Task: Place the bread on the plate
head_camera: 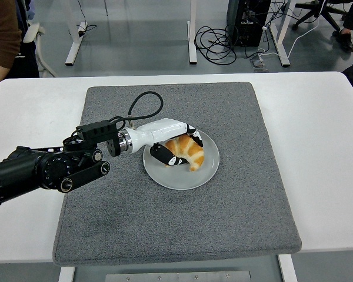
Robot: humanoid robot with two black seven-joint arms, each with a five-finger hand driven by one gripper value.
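A golden croissant (188,151) lies on the white round plate (182,176) in the middle of the grey mat. My left hand (175,147), white with black fingertips, comes in from the left and is still curled around the croissant, with its fingers resting low on the plate. The thumb side lies across the croissant's left end. The right arm is out of view.
A grey felt mat (176,223) covers most of the white table (317,147). A person's arm in a brown sleeve (1,35) shows at the top left. Desk legs and cables are on the floor beyond the table.
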